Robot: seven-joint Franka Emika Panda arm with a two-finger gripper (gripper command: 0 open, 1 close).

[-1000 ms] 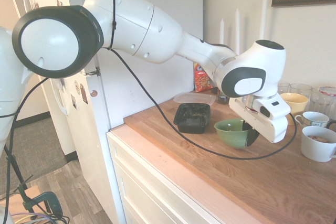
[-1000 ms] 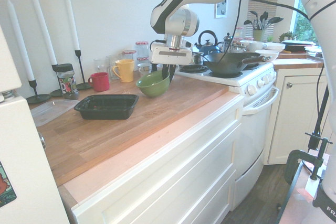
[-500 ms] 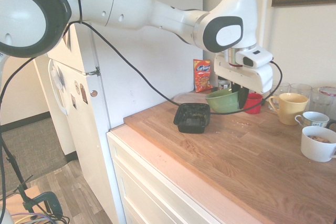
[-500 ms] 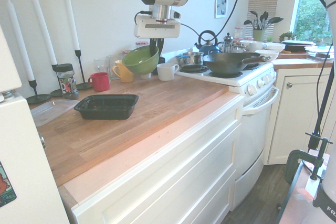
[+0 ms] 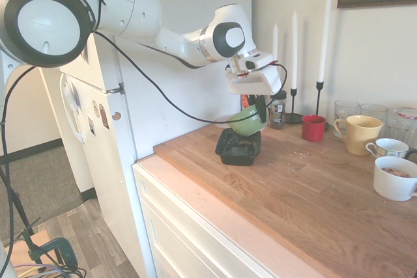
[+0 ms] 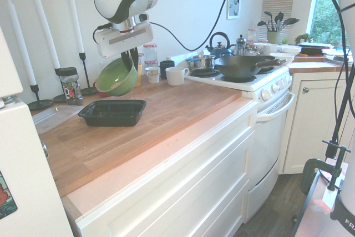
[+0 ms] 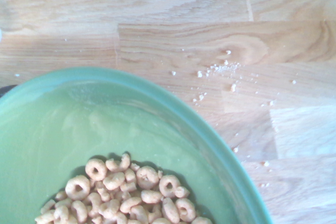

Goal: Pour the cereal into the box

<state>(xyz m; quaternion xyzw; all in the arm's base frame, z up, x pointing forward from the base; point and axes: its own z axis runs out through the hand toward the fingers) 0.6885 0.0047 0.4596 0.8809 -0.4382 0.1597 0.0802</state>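
The wooden countertop (image 6: 166, 120) carries the black box (image 6: 112, 112) toward its left end, resting flat with low walls. Just above the box's far edge hangs the green bowl (image 6: 117, 76), tilted, its rim clamped between the closed fingers of the gripper (image 6: 133, 59), so the bowl is off the counter. In the wrist view the cereal (image 7: 121, 195), small tan rings, lies heaped in the bottom of the bowl, with a scatter of pale crumbs (image 7: 218, 72) on the wood beyond the rim. Farther back near the wall stand a red cup (image 5: 313, 128), a yellow mug (image 5: 358, 133) and three white candles (image 5: 294, 37).
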